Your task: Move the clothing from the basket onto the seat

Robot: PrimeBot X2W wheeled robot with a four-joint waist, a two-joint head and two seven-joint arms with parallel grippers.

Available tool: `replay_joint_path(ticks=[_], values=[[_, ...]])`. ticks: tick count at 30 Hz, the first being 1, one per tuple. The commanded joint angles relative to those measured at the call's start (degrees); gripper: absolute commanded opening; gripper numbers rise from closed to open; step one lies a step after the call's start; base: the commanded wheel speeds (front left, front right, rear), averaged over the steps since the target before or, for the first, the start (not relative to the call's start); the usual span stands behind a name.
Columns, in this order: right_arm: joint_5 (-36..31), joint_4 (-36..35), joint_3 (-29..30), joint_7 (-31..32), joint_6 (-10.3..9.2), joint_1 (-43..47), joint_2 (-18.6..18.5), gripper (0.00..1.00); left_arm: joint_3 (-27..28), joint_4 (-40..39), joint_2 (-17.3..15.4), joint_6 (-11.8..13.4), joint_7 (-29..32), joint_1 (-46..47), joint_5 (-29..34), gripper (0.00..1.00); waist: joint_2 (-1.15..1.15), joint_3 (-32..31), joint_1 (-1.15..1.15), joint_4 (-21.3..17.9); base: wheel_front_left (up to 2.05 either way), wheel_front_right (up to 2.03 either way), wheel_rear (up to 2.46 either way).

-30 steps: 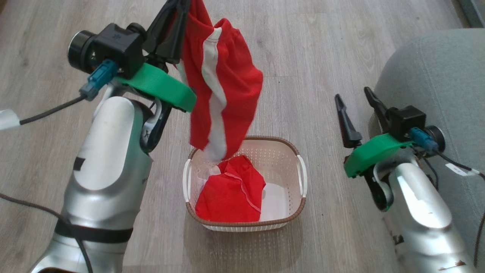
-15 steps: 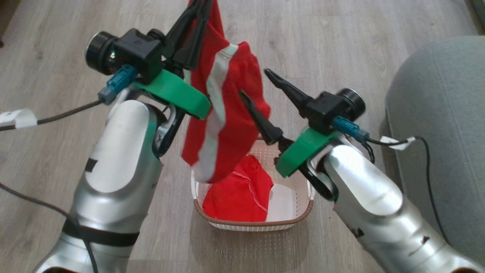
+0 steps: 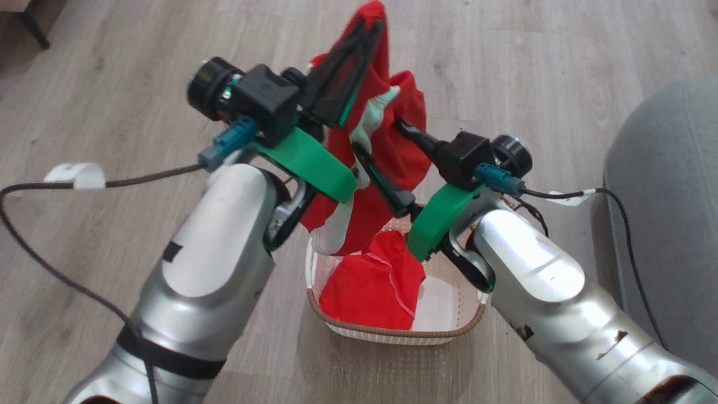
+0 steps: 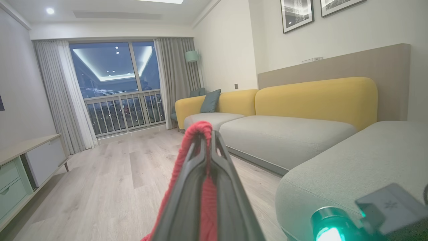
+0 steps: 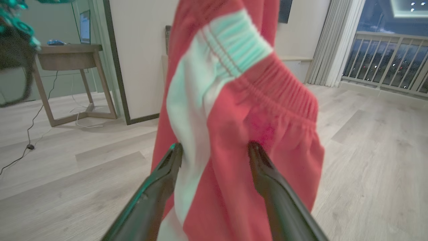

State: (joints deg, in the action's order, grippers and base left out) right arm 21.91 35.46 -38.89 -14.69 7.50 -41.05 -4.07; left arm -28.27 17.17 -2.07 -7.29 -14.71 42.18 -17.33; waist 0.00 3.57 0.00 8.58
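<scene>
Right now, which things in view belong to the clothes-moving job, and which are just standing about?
Job: lifted red garment, pinched in the shut left gripper; open right gripper astride it; second red garment in the basket; grey seat.
Standing about: sideboard; wooden table; curtains; framed pictures.

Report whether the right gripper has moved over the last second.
Yes. The right gripper swung left, from beside the seat, right of the basket, to over the basket, now open around the hanging red garment.
</scene>
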Motion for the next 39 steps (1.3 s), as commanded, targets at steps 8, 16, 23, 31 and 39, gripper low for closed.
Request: replay_joint_path(ticks=[8, 16, 23, 31, 39], values=[[2.46, 4.76, -1.66, -0.31, -0.01, -2.41, 1.19, 1.0, -3.04, -2.89, -0.82, 1.8, -0.29, 3.92, -3.15, 0.0, 0.0, -0.44, 0.0, 2.56, 0.0, 0.0, 0.0], [5.21, 7.08, -1.07, -0.31, -0.01, -4.05, 1.19, 0.0, -5.89, -3.78, -0.81, 2.15, -0.29, 3.96, -5.34, 0.0, 0.0, 0.46, 0.0, 3.92, 0.0, 0.0, 0.0], [4.85, 7.23, 1.53, -0.31, -0.01, -4.17, 1.19, 0.0, -5.0, -3.2, -0.81, 2.63, -0.29, 3.96, -4.84, 0.0, 0.0, 1.48, 0.0, 4.12, 0.0, 0.0, 0.0], [1.17, 5.32, 9.93, -0.31, -0.01, -2.48, 1.19, 0.0, -2.64, -1.15, -0.96, 1.58, -0.29, 2.1, -3.5, 1.0, 0.0, 2.65, 0.0, 1.94, 0.0, 0.0, 0.0], [-2.4, -0.66, 17.24, -0.31, -0.01, 1.29, 1.19, 0.0, -2.01, 2.62, -2.22, 0.03, -0.29, -2.18, -4.2, 1.0, 0.0, 2.16, 0.0, -3.93, 0.0, 0.0, 0.0]])
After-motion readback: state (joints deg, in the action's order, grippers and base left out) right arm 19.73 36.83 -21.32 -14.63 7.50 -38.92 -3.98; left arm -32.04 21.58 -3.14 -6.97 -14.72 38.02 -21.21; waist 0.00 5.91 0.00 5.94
